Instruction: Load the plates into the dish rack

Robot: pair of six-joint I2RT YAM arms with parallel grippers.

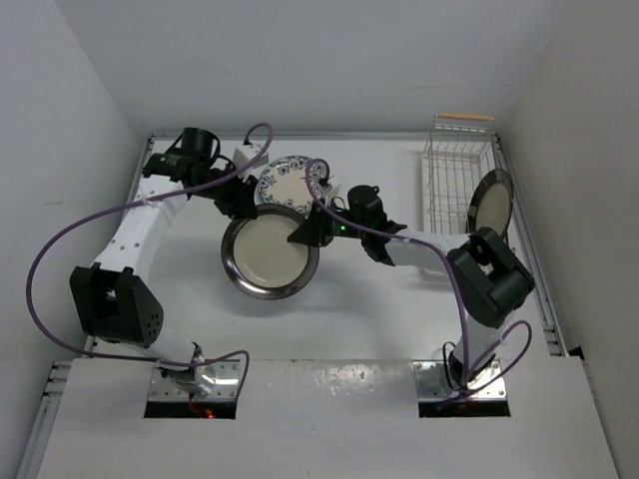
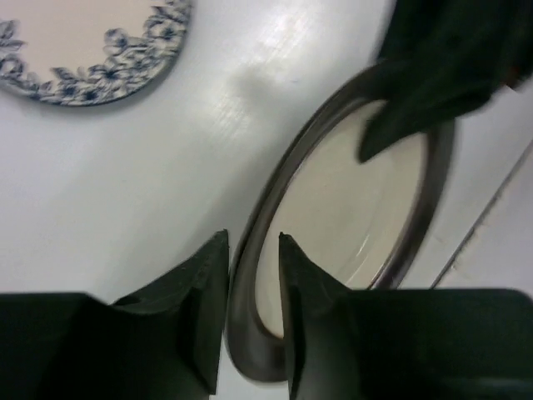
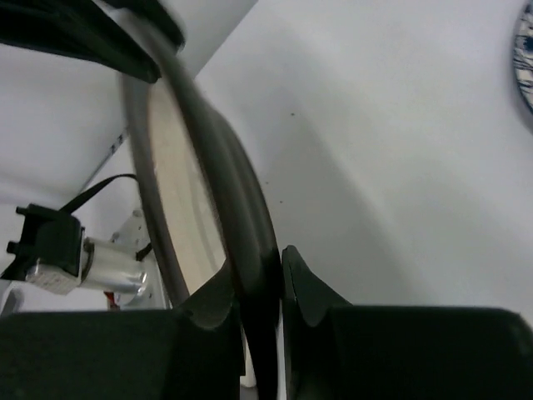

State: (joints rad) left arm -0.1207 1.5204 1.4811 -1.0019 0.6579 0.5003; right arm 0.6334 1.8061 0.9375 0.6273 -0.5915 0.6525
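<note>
Mid-surface, dark-rimmed plate [image 1: 270, 254] is tipped up, looks like a handover: right gripper [image 3: 260, 267] jaws pinch its rim; left gripper [image 2: 252, 237] jaws sit narrow astride the opposite rim, grip unclear. Dish rack [image 1: 454, 175] is well apart, far right.

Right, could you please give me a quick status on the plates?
Right hand clamped on grey-rimmed plate edge; left hand astride its rim too, grip unclear. Blue plate lies flat behind. Third plate upright at rack.

Three plates [image 1: 270, 254], one dish rack [image 1: 451, 172], two robot arms [image 1: 135, 235]
</note>
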